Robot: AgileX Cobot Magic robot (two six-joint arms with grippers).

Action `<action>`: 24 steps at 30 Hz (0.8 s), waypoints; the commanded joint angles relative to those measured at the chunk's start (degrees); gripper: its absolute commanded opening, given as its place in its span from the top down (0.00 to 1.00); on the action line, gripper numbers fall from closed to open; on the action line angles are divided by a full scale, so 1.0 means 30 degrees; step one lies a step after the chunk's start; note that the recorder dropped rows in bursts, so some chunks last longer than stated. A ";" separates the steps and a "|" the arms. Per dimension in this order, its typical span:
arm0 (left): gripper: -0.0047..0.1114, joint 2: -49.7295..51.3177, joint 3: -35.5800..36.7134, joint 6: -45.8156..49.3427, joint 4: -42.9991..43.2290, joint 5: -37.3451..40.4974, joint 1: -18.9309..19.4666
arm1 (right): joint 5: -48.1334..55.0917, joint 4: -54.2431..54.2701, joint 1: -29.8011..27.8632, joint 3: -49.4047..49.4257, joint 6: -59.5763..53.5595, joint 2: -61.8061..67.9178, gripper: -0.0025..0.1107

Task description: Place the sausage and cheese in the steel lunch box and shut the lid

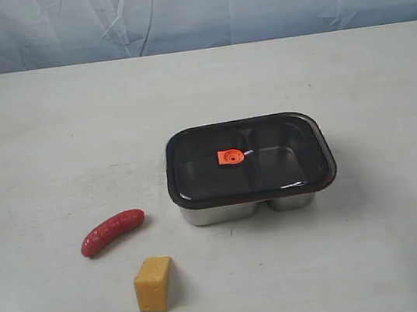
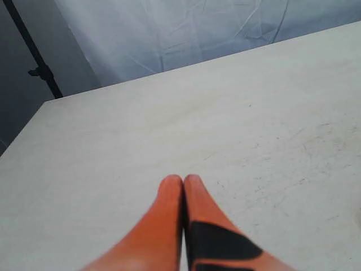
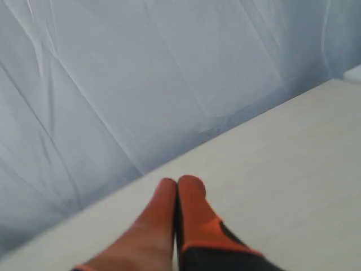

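Note:
In the exterior view the steel lunch box [image 1: 225,211] stands right of centre with the dark lid [image 1: 196,177] resting on top; the orange valve tab [image 1: 230,156] shows at its middle. The red sausage [image 1: 111,232] lies to the box's left. The yellow-orange cheese [image 1: 154,284] stands nearer the front edge, below the sausage. Neither arm shows in the exterior view. My left gripper [image 2: 183,182] is shut, orange fingers pressed together over bare table. My right gripper [image 3: 177,183] is shut too, holding nothing, pointing toward the backdrop.
The white table [image 1: 365,258] spreads wide around the objects. A pale blue cloth backdrop [image 1: 186,6] hangs behind its far edge. A dark stand pole [image 2: 34,53] rises beyond the table corner in the left wrist view.

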 commanded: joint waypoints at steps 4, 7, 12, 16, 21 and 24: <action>0.96 -0.0099 0.0033 -0.0078 -0.0005 -0.0261 0.0050 | -0.1081 0.8553 -0.0067 0.0047 0.2215 -0.0140 0.98; 0.96 -0.0099 0.0033 -0.0078 -0.0005 -0.0261 0.0050 | 0.0496 0.9447 -0.0067 0.0047 0.2034 -0.0140 0.98; 0.96 -0.0099 0.0033 -0.0078 -0.0005 -0.0261 0.0050 | 0.4751 1.0455 0.0813 -0.1533 -0.4472 -0.0140 0.98; 0.96 -0.0099 0.0033 -0.0078 -0.0005 -0.0261 0.0050 | 0.6675 1.1946 0.1229 -0.3555 -0.9486 0.1118 0.98; 0.96 -0.0099 0.0033 -0.0078 -0.0005 -0.0261 0.0050 | 0.7838 1.1774 0.1229 -0.5136 -1.1245 0.6600 0.97; 0.96 -0.0099 0.0033 -0.0078 -0.0005 -0.0261 0.0050 | 0.7664 1.1672 0.1229 -0.5453 -1.1871 1.0151 0.97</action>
